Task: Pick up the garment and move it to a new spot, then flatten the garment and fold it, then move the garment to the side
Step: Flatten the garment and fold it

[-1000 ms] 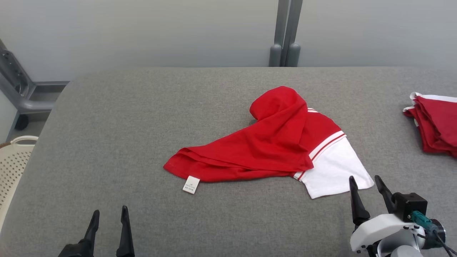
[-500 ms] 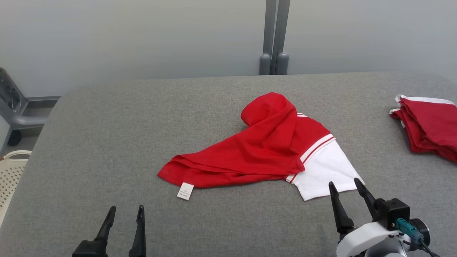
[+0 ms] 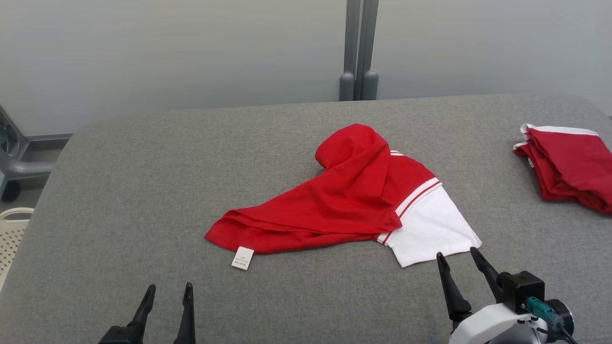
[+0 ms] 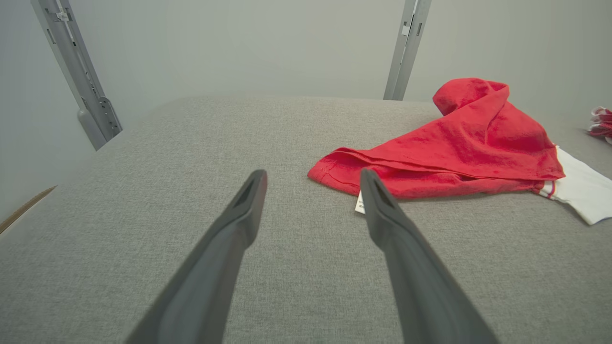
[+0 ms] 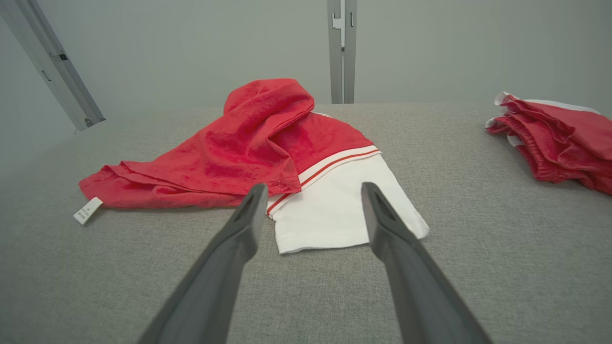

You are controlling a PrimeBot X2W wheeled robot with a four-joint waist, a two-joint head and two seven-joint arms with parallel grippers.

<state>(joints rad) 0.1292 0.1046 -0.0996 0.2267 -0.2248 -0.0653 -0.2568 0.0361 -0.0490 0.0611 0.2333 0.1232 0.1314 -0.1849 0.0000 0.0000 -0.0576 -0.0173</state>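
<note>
Crumpled red-and-white garment (image 3: 354,200) is lying centrally on the bench (image 3: 143,191); left gripper (image 3: 170,286) and right gripper (image 3: 456,252) are hovering at its front edge, jaws wide.

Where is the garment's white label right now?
In the head view, the white label lies on the grey table at the near-left corner of the red garment, ahead and right of the left gripper.

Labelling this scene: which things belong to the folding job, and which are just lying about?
Job: crumpled garment; left gripper; right gripper.
Lying about: red pile at the right; basket; grey post.
</note>
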